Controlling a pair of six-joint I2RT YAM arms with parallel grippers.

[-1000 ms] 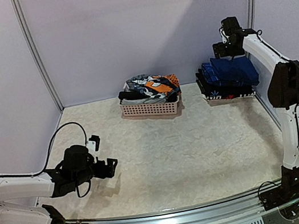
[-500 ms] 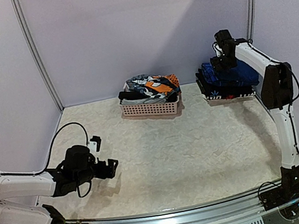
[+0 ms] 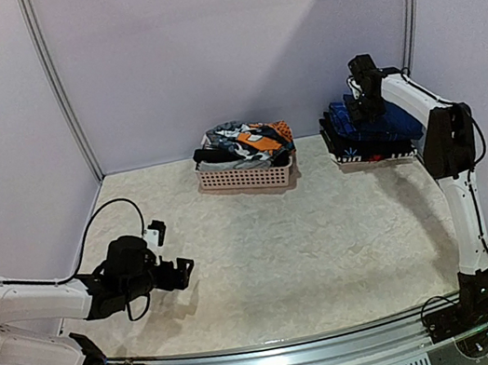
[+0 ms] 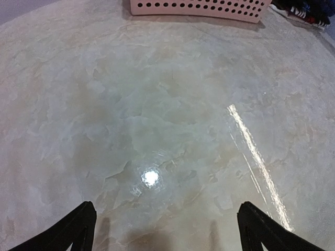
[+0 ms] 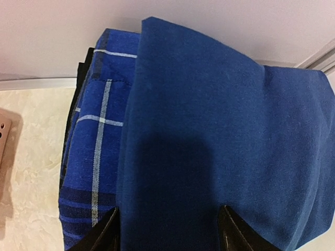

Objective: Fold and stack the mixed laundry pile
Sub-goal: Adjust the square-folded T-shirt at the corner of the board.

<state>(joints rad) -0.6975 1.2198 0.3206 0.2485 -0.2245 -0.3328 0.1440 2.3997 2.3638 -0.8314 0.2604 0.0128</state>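
Note:
The mixed laundry pile (image 3: pixel 242 143) lies heaped in a pale pink basket (image 3: pixel 243 179) at the back middle, with orange, black and white cloth showing. A stack of folded garments (image 3: pixel 371 127) sits at the back right corner. My right gripper (image 3: pixel 365 102) hangs just over that stack. In the right wrist view its fingers (image 5: pixel 168 230) stand apart over a plain blue top garment (image 5: pixel 209 130), with a blue plaid one (image 5: pixel 99 146) under it. My left gripper (image 3: pixel 184 273) is open low over the bare table at the near left, nothing between its fingers (image 4: pixel 167 230).
The basket's wall (image 4: pixel 199 8) shows at the top of the left wrist view, with the stack's edge (image 4: pixel 309 10) to its right. Walls close the table at the back and both sides. Marbled tabletop (image 3: pixel 310 237) spreads between the arms.
My right gripper has come down and to the left, from above the stack to just over its top, and its jaws have narrowed. The left arm has not moved.

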